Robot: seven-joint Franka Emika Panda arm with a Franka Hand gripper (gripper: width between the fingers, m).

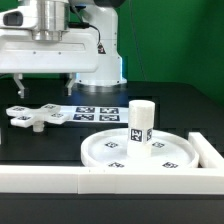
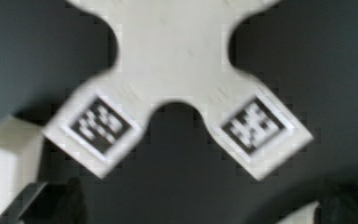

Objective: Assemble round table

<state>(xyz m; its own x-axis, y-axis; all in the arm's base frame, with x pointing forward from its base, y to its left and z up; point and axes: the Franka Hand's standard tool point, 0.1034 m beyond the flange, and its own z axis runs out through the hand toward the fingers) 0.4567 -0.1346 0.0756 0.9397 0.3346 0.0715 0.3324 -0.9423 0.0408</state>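
The flat cross-shaped piece (image 1: 35, 116) lies on the dark table at the exterior view's left. In the wrist view it (image 2: 176, 70) fills the frame, with two tagged arms showing. My gripper (image 1: 43, 92) hangs just above it, open and empty, with one finger on either side. In the wrist view the gripper (image 2: 179, 208) shows only as dark fingers (image 2: 23, 206) at the frame's corners. The rimmed round disc (image 1: 150, 158) lies at the front right. The short post (image 1: 140, 122) stands upright on its middle.
The marker board (image 1: 98, 112) lies flat between the cross piece and the robot base. A long white wall (image 1: 60, 181) runs along the front, and its side arm (image 1: 211, 152) runs just right of the disc.
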